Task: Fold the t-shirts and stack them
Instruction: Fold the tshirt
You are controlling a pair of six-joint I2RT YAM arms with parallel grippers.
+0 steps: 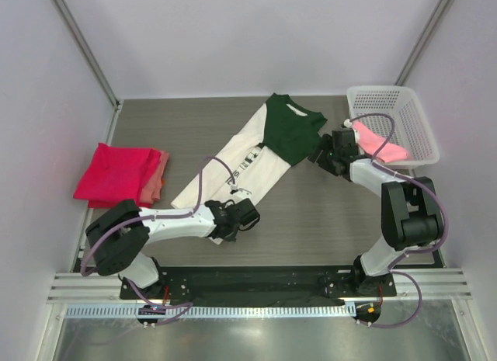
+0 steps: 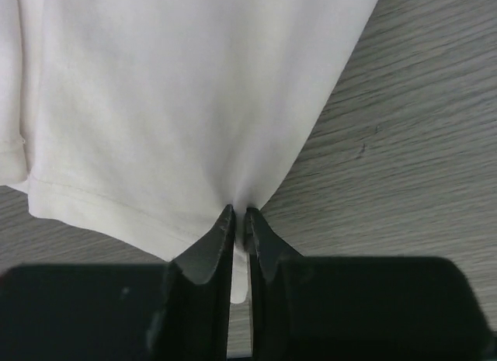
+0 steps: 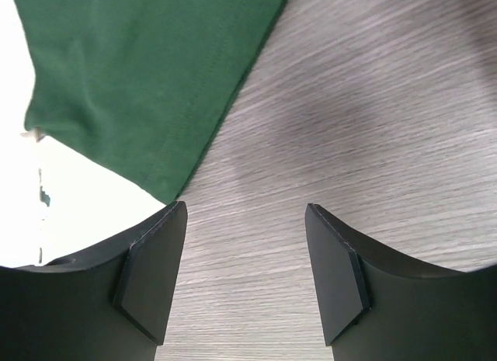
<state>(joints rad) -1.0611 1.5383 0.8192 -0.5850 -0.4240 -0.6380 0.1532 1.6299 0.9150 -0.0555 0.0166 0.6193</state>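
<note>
Closest to us, our left gripper (image 2: 240, 221) pinches its jaws shut on the near hem corner of the cream-white shirt (image 2: 171, 105), which lies diagonally across the middle of the table, green shoulders toward the far edge. Our right gripper (image 3: 245, 213) hovers with its jaws spread wide just beside the green sleeve, holding nothing. The red-pink shirt (image 1: 116, 173) lies folded over the salmon shirt (image 1: 158, 176) by the left edge, and a light pink shirt (image 1: 380, 146) sits in the basket (image 1: 419, 120) at the far right corner. We judge the fold is only beginning: next, the right jaws must shift onto the sleeve edge and close.
</note>
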